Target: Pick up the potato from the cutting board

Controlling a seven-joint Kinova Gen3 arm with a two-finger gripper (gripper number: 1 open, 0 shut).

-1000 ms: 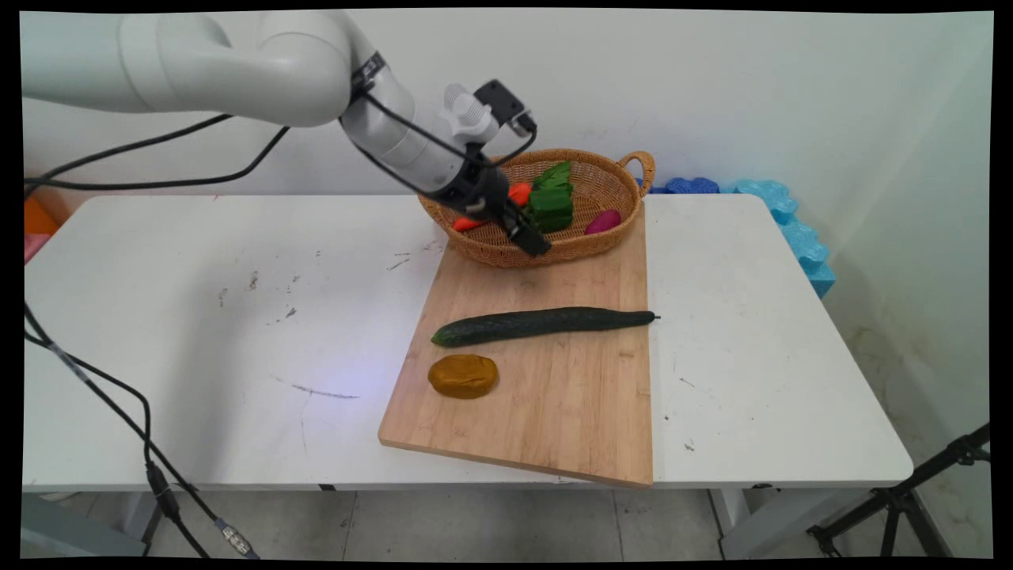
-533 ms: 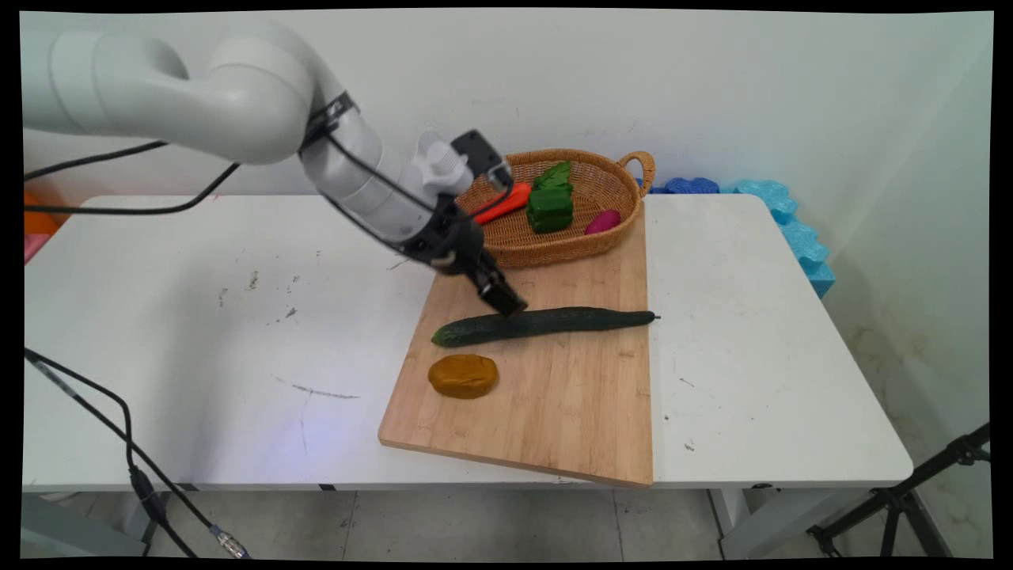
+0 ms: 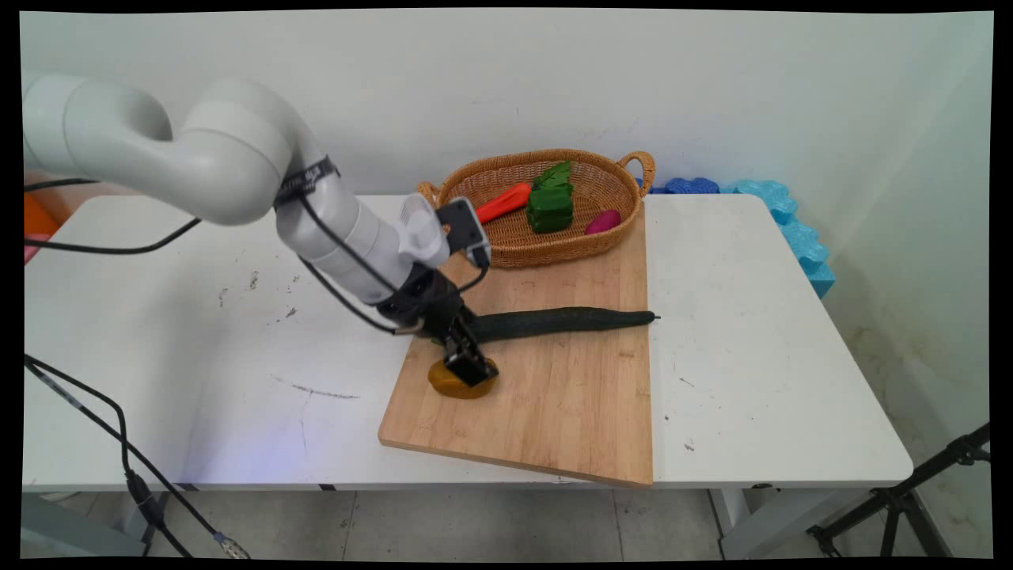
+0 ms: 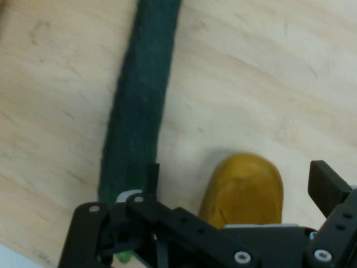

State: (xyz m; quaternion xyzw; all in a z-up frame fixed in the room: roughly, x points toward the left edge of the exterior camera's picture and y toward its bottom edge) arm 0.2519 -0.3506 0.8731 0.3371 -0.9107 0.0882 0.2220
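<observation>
Main view: gripper (image 3: 469, 366) low over the brown potato-shaped lump (image 3: 455, 382) on the wooden cutting board (image 3: 554, 404); fingers overlap its top. Cucumber (image 3: 570, 320) lies just behind the fingers. Wicker basket (image 3: 589, 237) well beyond, holding a carrot (image 3: 503, 203), green block (image 3: 550, 207) and purple piece (image 3: 603, 221).

Hand view: fingers (image 4: 329, 187) spread apart, empty; the lump (image 4: 245, 190) sits between them, cucumber (image 4: 139, 106) outside the left one.

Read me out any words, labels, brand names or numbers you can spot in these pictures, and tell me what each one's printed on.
None can be read.
The black band round the white arm may carry lettering, but it is too small to read.
The cucumber, brown lump, cutting board, basket and gripper show no labels.
</observation>
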